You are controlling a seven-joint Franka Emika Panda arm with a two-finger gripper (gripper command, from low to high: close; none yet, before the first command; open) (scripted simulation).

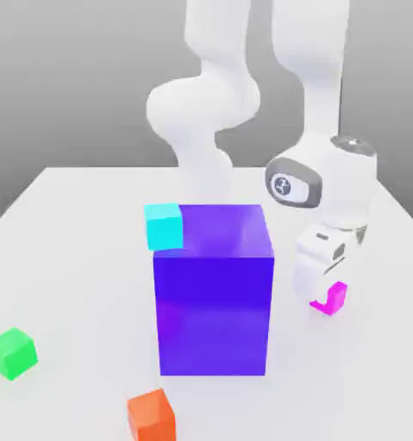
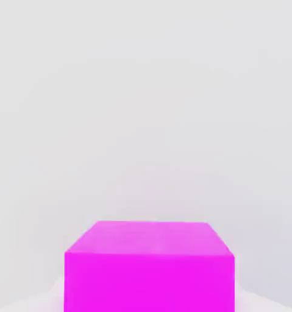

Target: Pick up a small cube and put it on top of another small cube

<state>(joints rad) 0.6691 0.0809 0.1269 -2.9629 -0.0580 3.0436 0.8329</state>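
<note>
The small, glossy magenta cube (image 1: 333, 299), seen beside the big blue-purple block (image 1: 214, 314), is grasped by the pincer (image 2: 149, 295) across opposite side faces, and is judged light, rigid, slightly slippery and best gripped centrally.

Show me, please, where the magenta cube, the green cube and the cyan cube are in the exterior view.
magenta cube (image 1: 334, 299): exterior view, on its visible side
green cube (image 1: 12, 353): exterior view, on its middle
cyan cube (image 1: 165, 231): exterior view, on its front face
</note>
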